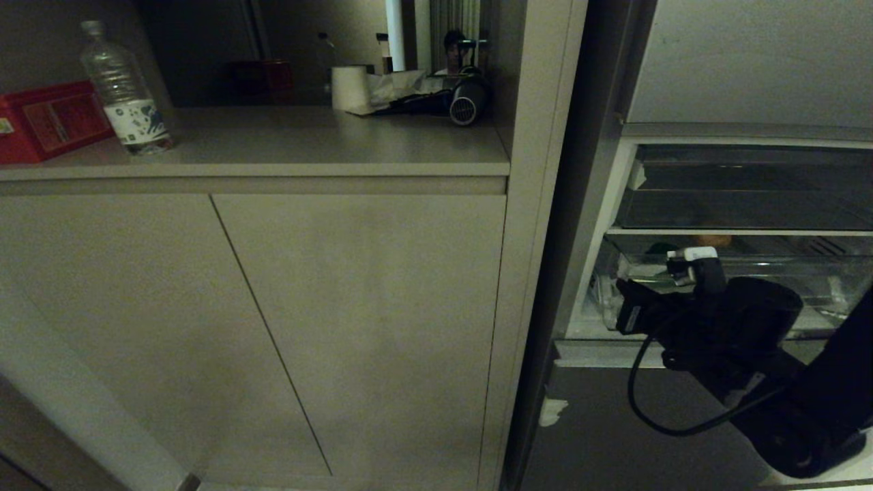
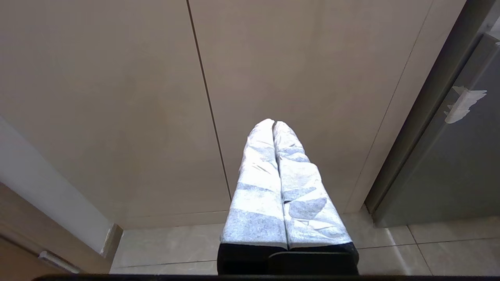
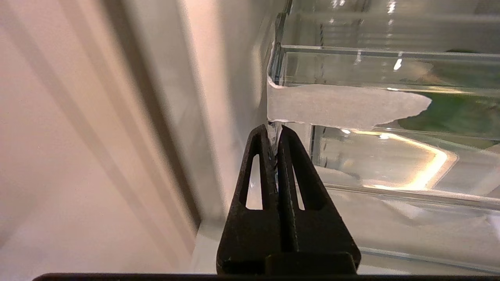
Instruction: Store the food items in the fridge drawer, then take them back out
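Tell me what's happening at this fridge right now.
The right gripper is shut at the front left corner of the clear plastic fridge drawer, just below a scrap of white tape; whether it pinches the drawer's edge I cannot tell. A glossy dark-green food item shows through the drawer's wall, and an orange-brown rounded one sits behind its rim. The left gripper is shut and idle, facing the beige cabinet doors.
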